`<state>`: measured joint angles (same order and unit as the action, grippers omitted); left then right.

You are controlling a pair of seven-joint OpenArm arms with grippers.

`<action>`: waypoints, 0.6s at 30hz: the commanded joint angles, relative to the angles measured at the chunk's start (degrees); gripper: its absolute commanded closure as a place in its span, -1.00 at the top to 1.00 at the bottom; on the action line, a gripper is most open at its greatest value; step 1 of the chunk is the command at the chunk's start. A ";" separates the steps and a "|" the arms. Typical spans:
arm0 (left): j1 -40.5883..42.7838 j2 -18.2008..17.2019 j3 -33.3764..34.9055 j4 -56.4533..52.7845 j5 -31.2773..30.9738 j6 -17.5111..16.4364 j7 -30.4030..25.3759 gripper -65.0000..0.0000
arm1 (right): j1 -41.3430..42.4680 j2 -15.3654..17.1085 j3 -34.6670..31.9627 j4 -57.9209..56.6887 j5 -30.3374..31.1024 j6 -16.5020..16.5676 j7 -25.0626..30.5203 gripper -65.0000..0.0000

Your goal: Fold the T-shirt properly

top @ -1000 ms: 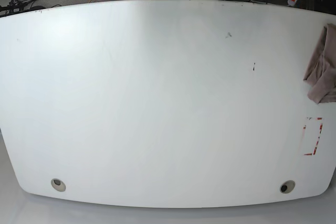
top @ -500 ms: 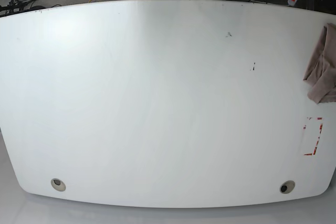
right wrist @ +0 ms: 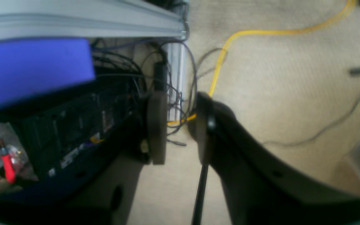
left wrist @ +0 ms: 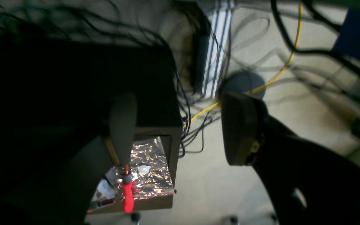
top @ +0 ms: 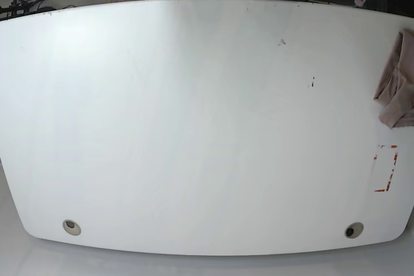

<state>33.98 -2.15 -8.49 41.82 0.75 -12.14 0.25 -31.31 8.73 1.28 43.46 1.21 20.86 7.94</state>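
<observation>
The T-shirt [top: 396, 88] lies bunched in a pinkish-brown heap at the right edge of the white table [top: 194, 127], partly cut off by the frame. Neither gripper shows in the base view. In the left wrist view my left gripper [left wrist: 180, 131] hangs over the floor beyond the table, jaws wide apart and empty. In the right wrist view my right gripper [right wrist: 180, 128] is also over the carpet, with a narrow gap between its fingers and nothing in it.
Red tape marks [top: 386, 167] sit near the table's right edge, below the shirt. Two cable holes [top: 72, 227] [top: 353, 230] lie near the front edge. Past the table are a yellow cable [right wrist: 230, 40], dark cables, and a box with a red-handled tool [left wrist: 127, 193].
A dark arm part at the top left edge of the base view has gone out of sight. The T-shirt has not moved.
</observation>
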 commanded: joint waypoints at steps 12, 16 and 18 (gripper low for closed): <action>-18.11 -0.97 -0.17 -21.65 1.22 10.95 -0.21 0.21 | 17.02 -0.69 -0.18 -21.97 -3.72 -4.47 0.63 -0.54; -22.42 -0.97 -0.08 -25.60 1.31 9.37 -0.21 0.21 | 19.93 -0.60 -0.18 -24.08 -3.81 -4.47 0.45 -0.53; -23.82 -0.88 -0.08 -27.27 1.31 9.20 -0.21 0.21 | 20.89 -0.51 -0.18 -24.96 -3.81 -4.55 0.36 -0.53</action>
<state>10.26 -3.03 -8.60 15.92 1.91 -2.66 0.10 -10.46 7.64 1.06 19.20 -2.79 16.05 8.12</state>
